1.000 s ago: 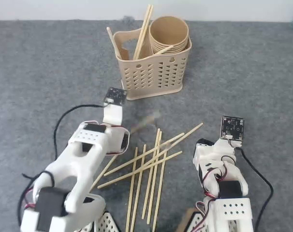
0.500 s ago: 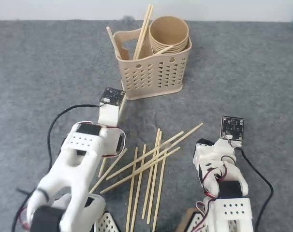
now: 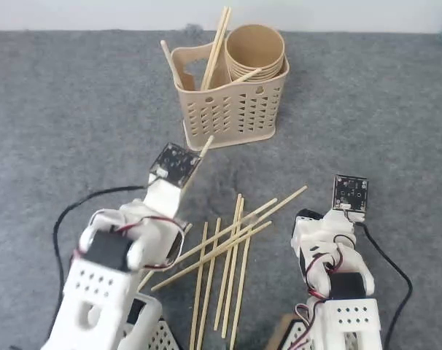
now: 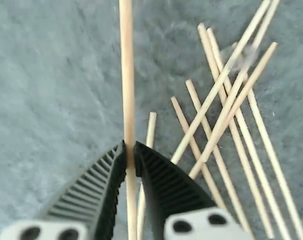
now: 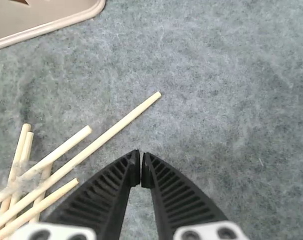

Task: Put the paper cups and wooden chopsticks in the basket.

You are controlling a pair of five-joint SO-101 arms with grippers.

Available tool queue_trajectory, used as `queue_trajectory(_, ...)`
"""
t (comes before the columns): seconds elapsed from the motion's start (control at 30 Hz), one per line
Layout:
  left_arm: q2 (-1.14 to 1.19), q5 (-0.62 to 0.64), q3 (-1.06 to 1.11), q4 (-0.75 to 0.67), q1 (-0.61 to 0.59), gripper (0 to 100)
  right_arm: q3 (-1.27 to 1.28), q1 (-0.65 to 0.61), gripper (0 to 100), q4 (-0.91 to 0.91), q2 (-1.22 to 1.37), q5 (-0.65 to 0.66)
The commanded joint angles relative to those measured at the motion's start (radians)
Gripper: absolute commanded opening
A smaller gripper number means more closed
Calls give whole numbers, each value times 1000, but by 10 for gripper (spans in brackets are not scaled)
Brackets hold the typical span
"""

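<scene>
A beige slotted basket (image 3: 232, 109) stands at the back with a stack of paper cups (image 3: 255, 47) and a few wooden chopsticks (image 3: 219, 36) in it. Several loose chopsticks (image 3: 225, 255) lie fanned on the grey mat between the arms, also seen in the left wrist view (image 4: 226, 115). My left gripper (image 4: 130, 155) is shut on one chopstick (image 4: 125, 75), whose tip (image 3: 205, 144) sticks out past the wrist, just short of the basket's foot. My right gripper (image 5: 141, 170) hovers shut over bare mat beside a chopstick end (image 5: 141, 105), with nothing between its fingers.
The grey felt mat (image 3: 367, 109) covers the whole table, with open room left and right of the basket. A corner of the basket base (image 5: 41, 20) shows in the right wrist view. A black cable (image 3: 82, 208) loops beside the left arm.
The left arm has pulled back toward the near edge and tipped up, lifting one chopstick off the pile so its tip points at the basket. The right arm has not moved.
</scene>
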Motion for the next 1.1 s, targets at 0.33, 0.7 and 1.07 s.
queue_trajectory(0.33, -628, -6, 24, -89, 8, 12, 21, 7, 27, 5, -16, 14)
queue_trajectory(0.7, -704, 216, 298, -852, -138, 12, 21, 7, 27, 5, -15, 14)
queue_trajectory(1.07, -697, 226, 515, -1494, -120, 12, 21, 7, 27, 7, -15, 14)
